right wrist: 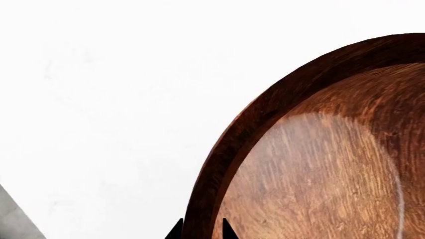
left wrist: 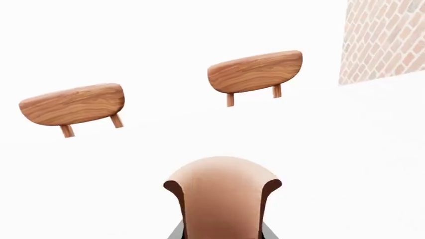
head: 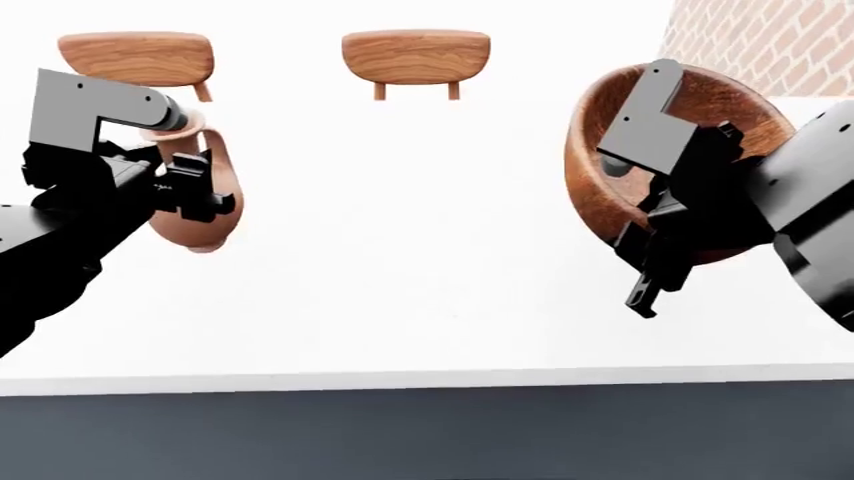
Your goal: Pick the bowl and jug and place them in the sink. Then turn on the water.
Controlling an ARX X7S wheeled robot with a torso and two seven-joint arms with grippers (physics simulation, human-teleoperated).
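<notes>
Dark strip of desk (head: 427, 430) edge fills the bottom of the head view, its white top above. At mid-left, the left pincer (head: 187, 195) is closed on the pale terracotta jug (head: 200, 215), held off the desk. At right, the right pincer (head: 654, 265) clamps the rim of the reddish-brown wooden bowl (head: 627, 130), tilted on edge with its opening toward the camera. Farther back, two wooden chair backs (head: 414, 55) line the top; brick wall (head: 774, 40) occupies the upper right.

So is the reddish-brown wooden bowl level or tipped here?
Tipped. The reddish-brown wooden bowl hangs on edge, opening facing the camera, rim pinched by the right tool.
</notes>
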